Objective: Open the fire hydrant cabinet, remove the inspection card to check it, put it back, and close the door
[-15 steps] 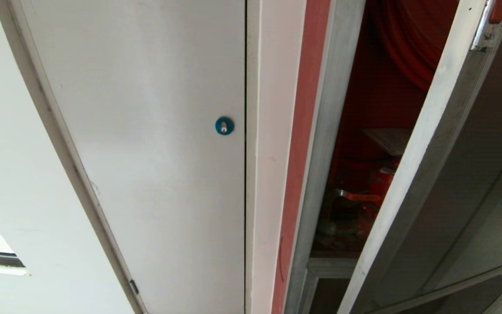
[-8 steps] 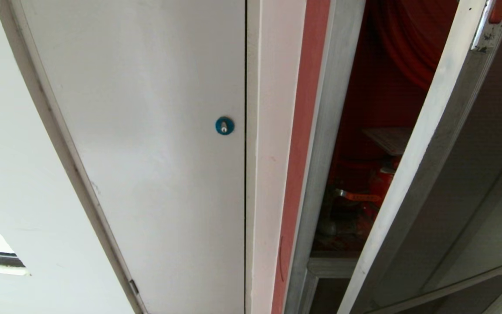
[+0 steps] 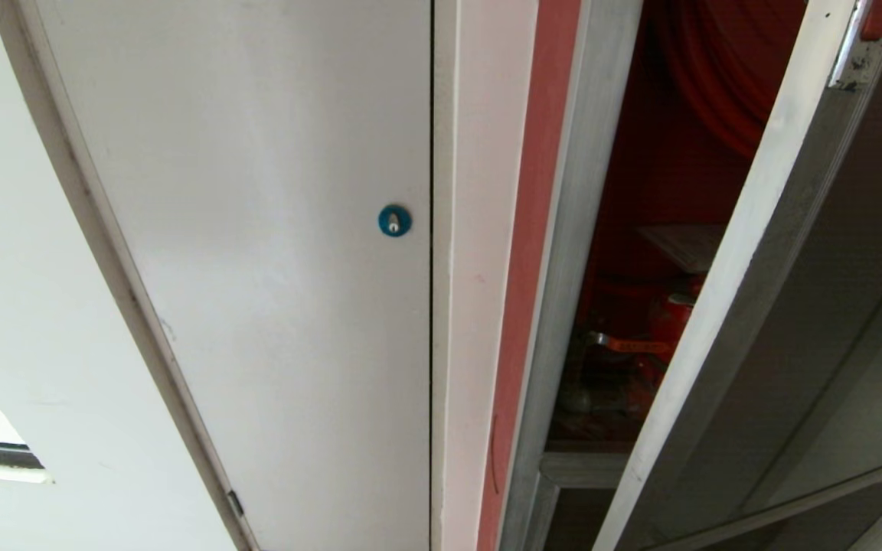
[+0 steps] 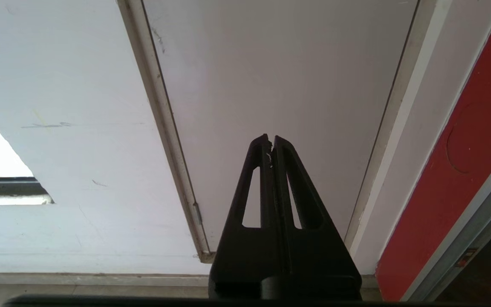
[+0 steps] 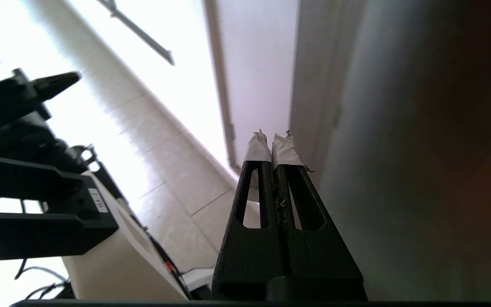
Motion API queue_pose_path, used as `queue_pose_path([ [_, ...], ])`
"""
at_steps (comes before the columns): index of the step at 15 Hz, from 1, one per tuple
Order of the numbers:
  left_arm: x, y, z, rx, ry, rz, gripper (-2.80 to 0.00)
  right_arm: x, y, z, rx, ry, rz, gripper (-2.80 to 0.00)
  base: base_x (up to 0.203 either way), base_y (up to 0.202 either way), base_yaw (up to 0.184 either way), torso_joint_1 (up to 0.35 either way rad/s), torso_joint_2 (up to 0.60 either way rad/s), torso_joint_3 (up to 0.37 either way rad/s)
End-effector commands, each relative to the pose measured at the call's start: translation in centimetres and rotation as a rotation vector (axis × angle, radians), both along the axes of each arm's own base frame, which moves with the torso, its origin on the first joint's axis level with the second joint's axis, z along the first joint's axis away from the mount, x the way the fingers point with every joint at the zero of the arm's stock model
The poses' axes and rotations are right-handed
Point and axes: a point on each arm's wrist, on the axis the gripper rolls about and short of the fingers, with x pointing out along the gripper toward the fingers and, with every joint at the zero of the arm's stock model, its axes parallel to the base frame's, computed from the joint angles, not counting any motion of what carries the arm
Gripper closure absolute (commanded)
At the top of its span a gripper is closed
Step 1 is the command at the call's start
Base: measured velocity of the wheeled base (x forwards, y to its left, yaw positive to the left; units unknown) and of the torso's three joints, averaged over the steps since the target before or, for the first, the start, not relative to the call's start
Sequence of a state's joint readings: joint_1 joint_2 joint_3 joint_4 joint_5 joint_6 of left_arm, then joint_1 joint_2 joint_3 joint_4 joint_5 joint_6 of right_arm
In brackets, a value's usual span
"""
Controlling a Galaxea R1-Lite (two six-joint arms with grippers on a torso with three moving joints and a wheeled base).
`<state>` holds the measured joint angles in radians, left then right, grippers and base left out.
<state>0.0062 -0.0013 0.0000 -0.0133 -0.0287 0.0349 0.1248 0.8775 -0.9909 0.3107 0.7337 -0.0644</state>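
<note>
Door ajar, both grippers shut and empty

Door (image 3: 724, 306) is swung partway out on my head view, its silver frame edge cutting a diagonal across the right side, with dark glass beyond it. A small red latch (image 3: 876, 17) sits at the very top of that edge. Between the door and the cabinet (image 3: 563, 252) frame I get a narrow look into the red inside: a red valve (image 3: 667, 325) low down with a metal fitting beside it, and the red curve of a hose reel (image 3: 717, 69) up top. Just above the valve there is a pale flat thing lying level, most likely the card (image 3: 682, 243), but it is dim in there and I cannot read any print on it. Below the opening sits a lower dark panel (image 3: 831, 520) in its own silver frame.

Left of the cabinet I see a red strip of wall, then a plain white panel (image 3: 257, 268) with 1 blue round lock (image 3: 394, 220).

Neither arm shows on the head view. On the left wrist view, left gripper (image 4: 271, 138) has its 2 black fingers pressed together, nothing between them, pointing at the white panel. On the right wrist view, right gripper (image 5: 273, 137) is closed too, taped tips touching, holding nothing. It sits close alongside a grey-to-dark surface on 1 side, which I take for the door, though I cannot tell whether it touches. On its other side I see pale floor tiles and part of my own rig.
</note>
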Motion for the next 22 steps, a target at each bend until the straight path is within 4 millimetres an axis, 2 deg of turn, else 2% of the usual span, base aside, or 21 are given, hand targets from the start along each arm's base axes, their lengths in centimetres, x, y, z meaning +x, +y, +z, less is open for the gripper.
queue_pose_path([
  [1,0.1,0.0,-0.2,0.000,0.007,0.000,0.00,3.2,1.2,-0.2,-0.030,0.046,0.076,0.00,0.000,0.000,0.000,0.000,0.00,0.000],
  [6,0.1,0.0,-0.2,0.000,0.007,0.000,0.00,5.9,3.1,0.6,-0.067,-0.006,0.044,0.00,0.000,0.000,0.000,0.000,0.00,0.000],
  [9,0.1,0.0,-0.2,0.000,0.006,0.000,0.00,7.2,3.6,2.0,-0.065,-0.065,-0.024,0.00,0.000,0.000,0.000,0.000,0.00,0.000],
  [11,0.1,0.0,-0.2,0.000,0.007,0.001,0.00,8.0,3.8,2.1,-0.073,-0.070,-0.070,0.00,0.000,0.000,0.000,0.000,0.00,0.000],
  [15,0.1,0.0,-0.2,0.000,0.007,0.000,0.00,10.4,4.5,1.5,-0.077,-0.057,-0.087,0.00,0.000,0.000,0.000,0.000,0.00,0.000],
  [22,0.1,0.0,-0.2,0.000,0.006,0.000,0.00,15.3,5.9,0.4,-0.077,-0.081,-0.249,0.00,0.000,0.000,0.000,0.000,0.00,0.000],
])
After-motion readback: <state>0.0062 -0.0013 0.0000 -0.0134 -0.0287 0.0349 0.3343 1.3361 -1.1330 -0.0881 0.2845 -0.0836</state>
